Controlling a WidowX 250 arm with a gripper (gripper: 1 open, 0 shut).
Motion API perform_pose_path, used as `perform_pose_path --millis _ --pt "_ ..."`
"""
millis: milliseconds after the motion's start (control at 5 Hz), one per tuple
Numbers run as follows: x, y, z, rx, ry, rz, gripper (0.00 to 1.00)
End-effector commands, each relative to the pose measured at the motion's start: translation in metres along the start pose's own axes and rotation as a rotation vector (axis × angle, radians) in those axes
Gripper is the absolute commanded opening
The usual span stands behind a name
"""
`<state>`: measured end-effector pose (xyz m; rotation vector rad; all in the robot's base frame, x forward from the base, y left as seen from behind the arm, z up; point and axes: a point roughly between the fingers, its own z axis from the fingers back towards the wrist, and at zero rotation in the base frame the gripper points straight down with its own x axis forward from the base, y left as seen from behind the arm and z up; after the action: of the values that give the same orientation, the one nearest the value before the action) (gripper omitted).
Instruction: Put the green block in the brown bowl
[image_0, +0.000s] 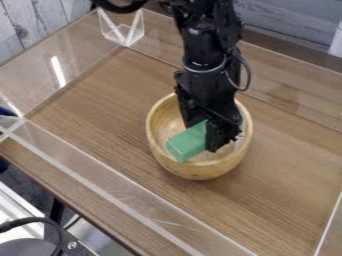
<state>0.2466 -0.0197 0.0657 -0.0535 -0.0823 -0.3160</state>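
The brown bowl (162, 150) sits near the middle of the wooden table, a round light-wood bowl with thick walls. Inside it the green block (187, 144) leans tilted, its lower end down in the bowl. My black gripper (207, 130) reaches straight down into the bowl and is shut on the block's upper end. The fingertips are partly hidden by the block.
Clear acrylic walls (80, 170) fence the wooden tabletop (94, 100) on all sides. A small clear bracket (124, 30) stands at the back left. The arm (207, 45) rises from the bowl toward the top of the view.
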Motion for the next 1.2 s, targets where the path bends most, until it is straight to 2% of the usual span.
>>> perform_pose_path --millis 0,1000 --pt "0.0136 0.0061 0.0116 0.01 -0.052 0.011 0.0" --pt "0.0173 0.0088 0.011 -0.005 -0.035 0.019 0.0"
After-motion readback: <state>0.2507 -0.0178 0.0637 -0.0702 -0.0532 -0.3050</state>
